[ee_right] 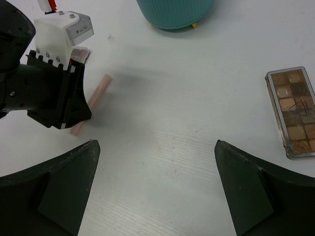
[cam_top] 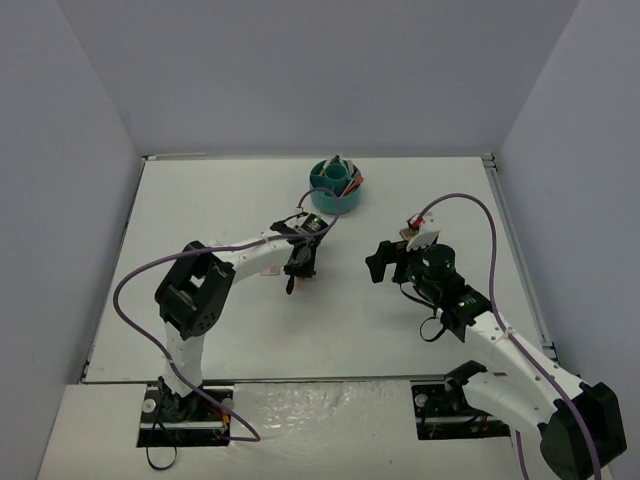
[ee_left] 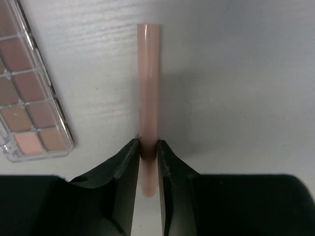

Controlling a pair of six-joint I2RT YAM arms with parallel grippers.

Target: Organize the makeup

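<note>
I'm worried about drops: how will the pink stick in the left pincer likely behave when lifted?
The pink stick looks straight and rigid, so it probably won't droop. It is round and glossy, so it may slip or pivot, since the left pincer grips it near one end. Released on the table, it would likely roll.

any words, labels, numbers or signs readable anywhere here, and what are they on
No words or numbers can be read in any view.
Triangle sign, with whatever is inside it too blurred to read: on the lid of the brown palette.
No print shows on the pink stick, the pink palette or the teal cup.
</note>
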